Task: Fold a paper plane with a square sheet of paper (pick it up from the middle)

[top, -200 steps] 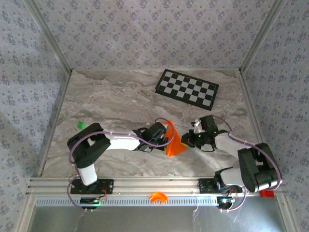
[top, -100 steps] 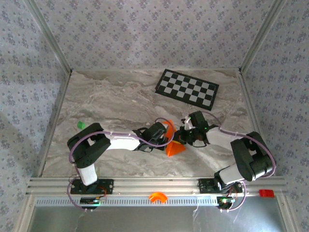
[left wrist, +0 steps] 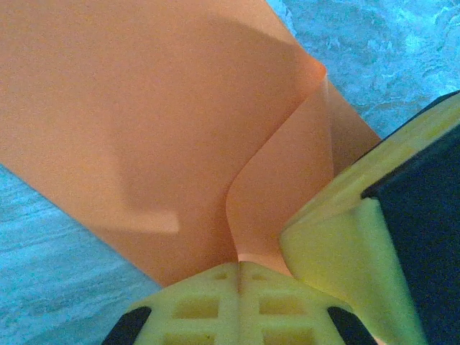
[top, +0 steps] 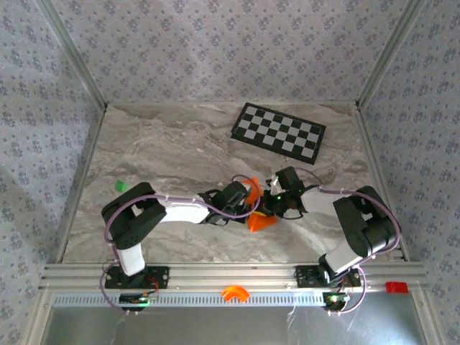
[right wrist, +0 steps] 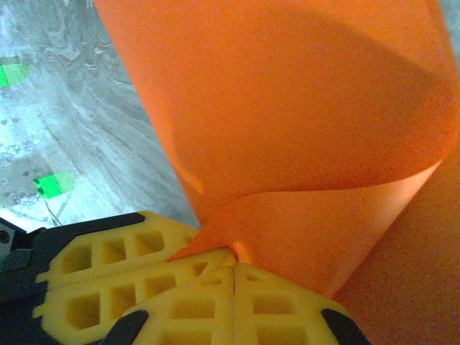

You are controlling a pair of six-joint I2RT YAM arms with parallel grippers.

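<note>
The main hazard is a tear or a stray crease. The left fingers (left wrist: 248, 284) and the right fingers (right wrist: 244, 287) are each pressed together on the square sheet of paper (top: 260, 214), at spots close to one another. Any pull apart or twist between them would load a short span of thin sheet. Pushing the two grips nearer would, I judge, crush the curl into a soft dent instead of a straight fold. A slip is also possible, since each grip takes only a narrow margin at the very tips.

The paper sits bunched between both sets of fingers over the desk (top: 165, 158); whether its lower corner touches the surface I cannot tell. It is bright orange, matte, smooth and thin. Ahead of the left tips it rises in a rounded bend, not a sharp crease. Ahead of the right tips it arches in a broad loop. The fingers are yellow moulded blocks with waffle-like pockets. The desk is grey-white with marble veining and looks slick.
</note>
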